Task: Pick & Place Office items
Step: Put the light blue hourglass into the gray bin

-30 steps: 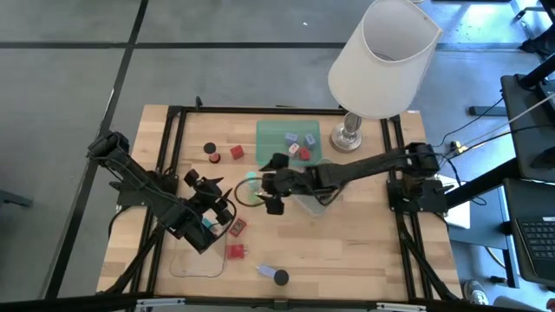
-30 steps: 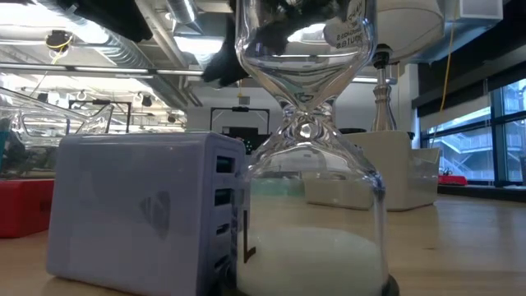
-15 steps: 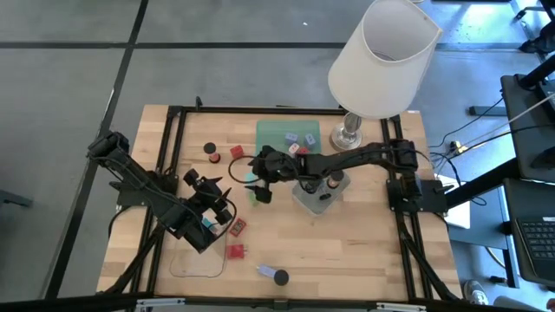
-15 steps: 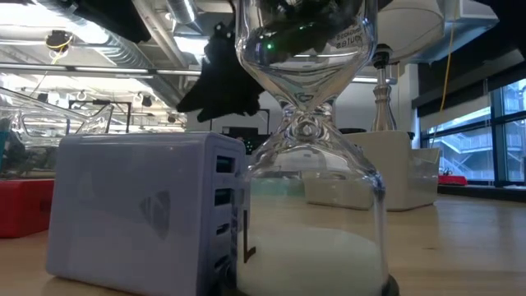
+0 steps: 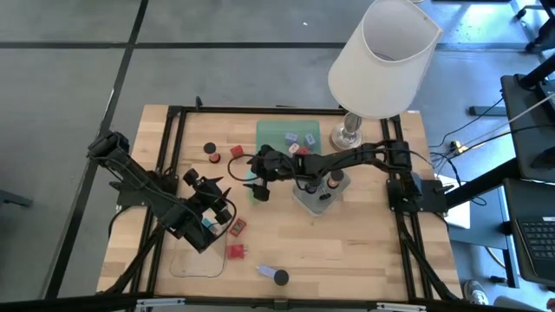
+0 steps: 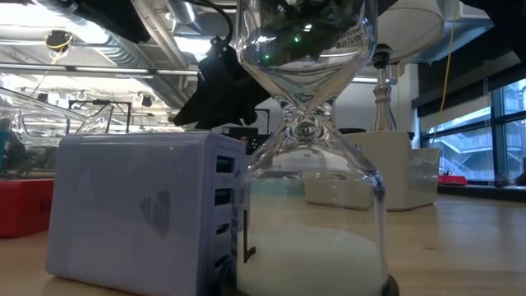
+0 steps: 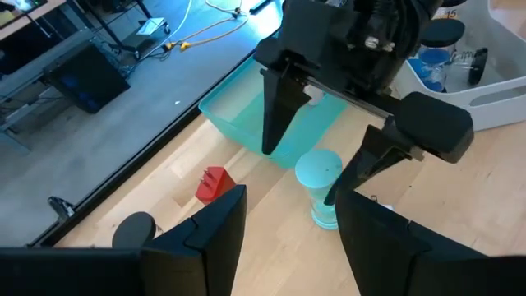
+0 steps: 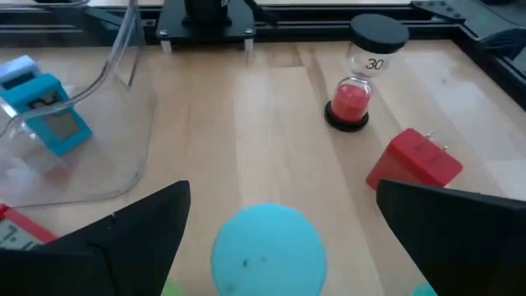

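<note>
A small teal-capped hourglass (image 7: 320,177) stands upright on the wood just near of the green tray (image 5: 273,134); its round teal top (image 8: 267,247) shows from above. My right gripper (image 5: 254,182) hangs open over it, one finger on each side (image 7: 308,177), with a gap to the cap. My left gripper (image 5: 212,198) waits open (image 7: 288,234) over the clear tray (image 5: 195,260), left of the hourglass. A black-capped red hourglass marked 30 (image 8: 362,82) and a red block (image 8: 415,160) stand to the left of the teal one. More small pieces lie in the green tray.
A grey tray (image 5: 316,199) with small pieces sits under my right arm, and the white-shaded lamp (image 5: 381,61) stands at the far right. Red pieces (image 5: 237,228) and a blue timer (image 8: 49,115) lie by the clear tray. A pale charger block (image 6: 140,214) and a clear hourglass (image 6: 308,164) stand at the near edge.
My right gripper has shifted a little toward the table's left and far side, over the teal hourglass, and come down lower. The hourglass has stayed where it was.
</note>
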